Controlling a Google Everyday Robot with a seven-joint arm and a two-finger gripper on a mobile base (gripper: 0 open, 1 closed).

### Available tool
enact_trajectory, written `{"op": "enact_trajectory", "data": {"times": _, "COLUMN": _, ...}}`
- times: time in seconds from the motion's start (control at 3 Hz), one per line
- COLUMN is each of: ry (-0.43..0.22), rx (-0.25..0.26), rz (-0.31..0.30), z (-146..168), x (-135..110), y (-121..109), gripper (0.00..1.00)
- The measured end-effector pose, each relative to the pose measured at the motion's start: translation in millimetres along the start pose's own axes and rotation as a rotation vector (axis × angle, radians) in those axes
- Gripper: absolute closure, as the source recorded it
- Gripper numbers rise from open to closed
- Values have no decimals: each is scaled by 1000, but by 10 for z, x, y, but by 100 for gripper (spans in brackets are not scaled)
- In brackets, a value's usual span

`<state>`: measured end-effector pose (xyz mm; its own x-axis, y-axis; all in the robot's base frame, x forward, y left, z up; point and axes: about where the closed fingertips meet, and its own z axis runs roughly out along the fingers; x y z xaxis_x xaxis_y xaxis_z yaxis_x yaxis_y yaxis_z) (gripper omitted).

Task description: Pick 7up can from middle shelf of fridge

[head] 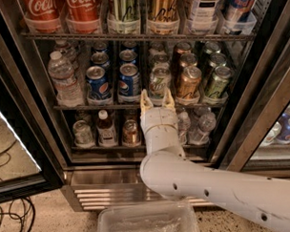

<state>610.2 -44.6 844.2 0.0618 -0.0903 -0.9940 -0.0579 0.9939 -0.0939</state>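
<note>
Camera view: a robot's gripper [156, 100] is up at the middle shelf [107, 107] of a drinks fridge [85, 177], level with the 7up can [159, 82].

The fridge, its glass door swung wide, fills the scene, and the white arm [204, 184] reaches in from the lower right. The gripper is at the wire shelf's front edge, its two pale fingers [144, 100] spread apart with nothing between them. Its tips frame the base of the 7up can. That can stands upright, long axis vertical and silver top up, at the front of its row near the shelf's centre. A blue Pepsi can [129, 81] is on its left and a bronze can [188, 82] on its right. Whether the fingers touch the can cannot be told.
</note>
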Motion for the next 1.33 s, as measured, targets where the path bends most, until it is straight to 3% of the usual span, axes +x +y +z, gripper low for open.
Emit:
{"op": "enact_trajectory", "data": {"times": 0.33, "ry": -9, "rx": 5, "rz": -4, "z": 126, "x": 6, "y": -35, "gripper": 47}}
{"op": "enact_trajectory", "data": {"times": 0.67, "ry": -13, "rx": 4, "rz": -7, "z": 199, "x": 7, "y": -43, "gripper": 35}}
{"op": "enact_trajectory", "data": {"times": 1.33, "ry": -27, "rx": 12, "rz": -9, "z": 105, "x": -33, "y": 2, "gripper": 32}}
